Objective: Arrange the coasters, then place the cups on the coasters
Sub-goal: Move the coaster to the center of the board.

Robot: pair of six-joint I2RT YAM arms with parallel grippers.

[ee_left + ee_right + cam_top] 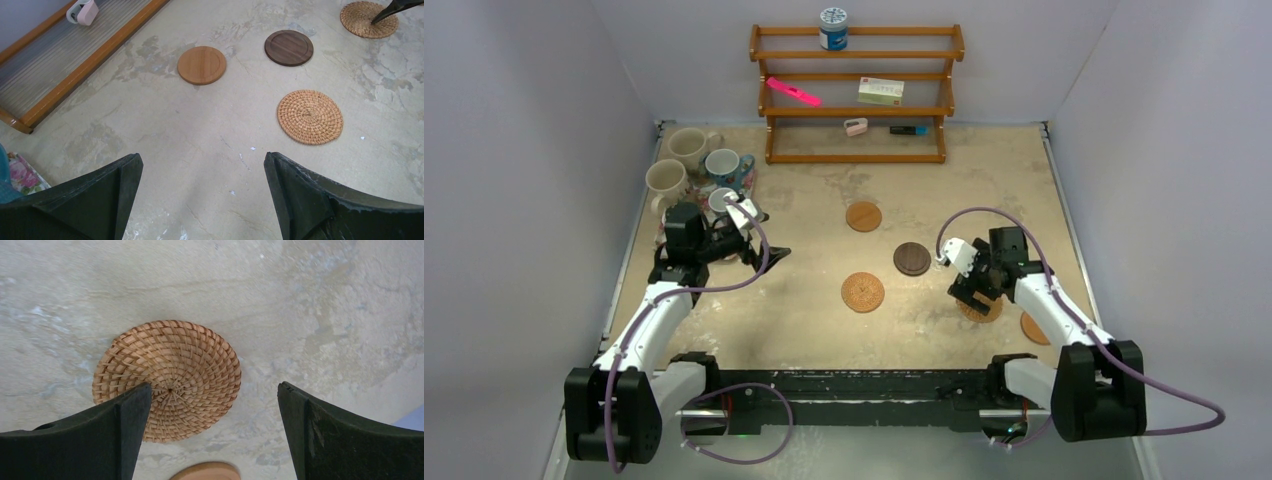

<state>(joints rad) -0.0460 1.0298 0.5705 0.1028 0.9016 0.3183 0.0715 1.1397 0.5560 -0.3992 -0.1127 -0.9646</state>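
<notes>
Beige and blotchy, the tabletop (824, 330) carries everything, with a wooden rack (856, 110) along its far edge. The left gripper (764, 260) hangs beside the cups, its jaws spread wide with nothing between them. The right gripper (974, 302) sits low over a woven coaster (984, 312), its jaws equally released. In the wrist view one finger (100, 430) overlaps that disc's rim, but whether it touches cannot be told.

The cups cluster at the far left corner, all upright with their mouths facing up. A cream cup (689, 146) stands at the back and a second cream cup (666, 180) just in front of it. A blue floral cup (727, 168) is to their right, and a small grey-blue cup (721, 200) is partly hidden by the left arm. The back cream cup's handle points right. A floral cloth (25, 177) shows at the corner of the left wrist view.

The coasters lie flat across the middle and right of the tabletop. They are round, so they have no long axis, and none touches another.
- **Smooth tan coaster** (863, 216): the farthest from the arms.
- **Dark brown coaster** (912, 258): lies nearer and to the right of it, and has a shallow raised rim.
- **Second woven coaster** (863, 292): coiled in a tight spiral, it lies nearest the arms at the centre.
- **Another tan coaster** (1034, 328): peeks out beside the right arm, just right of the woven one under the jaws.
</notes>
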